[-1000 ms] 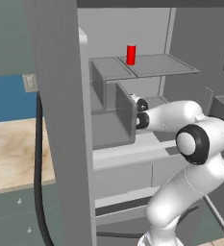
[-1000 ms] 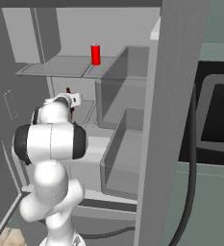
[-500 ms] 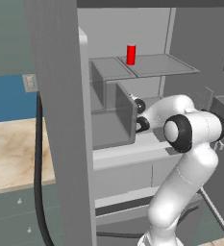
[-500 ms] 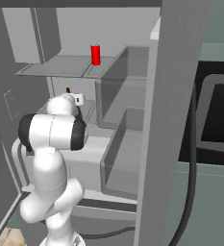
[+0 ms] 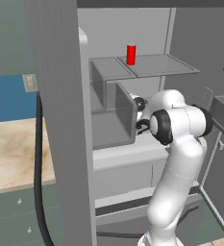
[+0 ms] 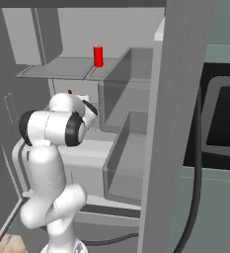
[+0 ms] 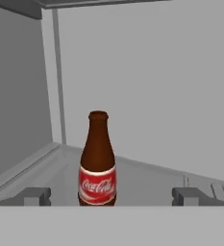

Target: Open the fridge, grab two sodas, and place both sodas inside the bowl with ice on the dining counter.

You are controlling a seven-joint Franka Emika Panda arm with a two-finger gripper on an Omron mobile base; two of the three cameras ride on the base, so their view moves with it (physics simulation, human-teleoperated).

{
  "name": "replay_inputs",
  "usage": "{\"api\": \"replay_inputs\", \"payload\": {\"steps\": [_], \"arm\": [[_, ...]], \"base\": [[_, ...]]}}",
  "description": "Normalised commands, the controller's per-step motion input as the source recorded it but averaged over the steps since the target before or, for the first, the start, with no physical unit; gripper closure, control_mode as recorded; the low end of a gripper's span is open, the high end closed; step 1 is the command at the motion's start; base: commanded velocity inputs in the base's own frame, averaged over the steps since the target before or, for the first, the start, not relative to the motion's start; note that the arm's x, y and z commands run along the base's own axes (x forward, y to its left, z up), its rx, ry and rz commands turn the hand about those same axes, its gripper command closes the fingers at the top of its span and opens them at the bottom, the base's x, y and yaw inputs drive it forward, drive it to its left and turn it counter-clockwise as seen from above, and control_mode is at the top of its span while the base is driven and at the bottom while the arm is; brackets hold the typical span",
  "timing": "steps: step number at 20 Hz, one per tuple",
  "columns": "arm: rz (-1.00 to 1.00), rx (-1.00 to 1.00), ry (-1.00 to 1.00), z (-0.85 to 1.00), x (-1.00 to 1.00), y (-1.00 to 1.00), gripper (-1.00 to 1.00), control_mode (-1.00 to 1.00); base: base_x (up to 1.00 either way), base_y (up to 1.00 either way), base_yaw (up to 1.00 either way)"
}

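Observation:
The fridge (image 5: pixel 60 120) stands open, its door edge (image 6: pixel 180 99) close on the right. One soda, a bright red can (image 5: pixel 131 54), stands on the upper shelf (image 6: pixel 98 56). The other soda, a brown bottle with a red label (image 7: pixel 98 161), stands upright on a lower shelf. My gripper (image 7: pixel 111 197) is open and level with the bottle's label. The bottle is a little ahead of the fingertips (image 7: pixel 36 196), left of centre between them. My hand (image 5: pixel 140 103) reaches in under the upper shelf, its fingers hidden behind a bin wall. The bowl with ice and the dining counter are out of view.
Grey door bins (image 5: pixel 125 115) flank my hand (image 6: pixel 121 163). A beige wall countertop (image 5: pixel 12 153) over grey-green cabinets lies to the left. A black cable (image 5: pixel 36 158) hangs by the door. A dark recess (image 6: pixel 225 123) sits right of the fridge.
My elbow has folded in toward the fridge. The hand has stayed about where it was, under the upper shelf. The jaws are as wide as before. The red can has not moved.

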Motion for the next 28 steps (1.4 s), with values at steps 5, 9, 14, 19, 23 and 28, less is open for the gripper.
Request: {"api": "replay_inputs", "payload": {"steps": [5, 9, 14, 19, 23, 28], "arm": [[0.0, 0.0, 0.0, -0.08, 0.2, 0.04, -1.0, -1.0], [0.0, 0.0, 0.0, -0.12, 0.02, 0.27, -1.0, -1.0], [0.0, 0.0, 0.0, -0.1, -0.1, 0.26, -1.0, -1.0], [0.0, 0.0, 0.0, -0.01, -0.01, 0.08, -1.0, -1.0], [0.0, 0.0, 0.0, -0.06, 0.0, 0.03, -1.0, -1.0], [0.0, 0.0, 0.0, -0.12, 0.0, 0.17, -1.0, -1.0]], "base": [[0.0, 0.0, 0.0], [0.0, 0.0, 0.0], [0.0, 0.0, 0.0], [0.0, 0.0, 0.0], [0.0, 0.0, 0.0], [0.0, 0.0, 0.0]]}}
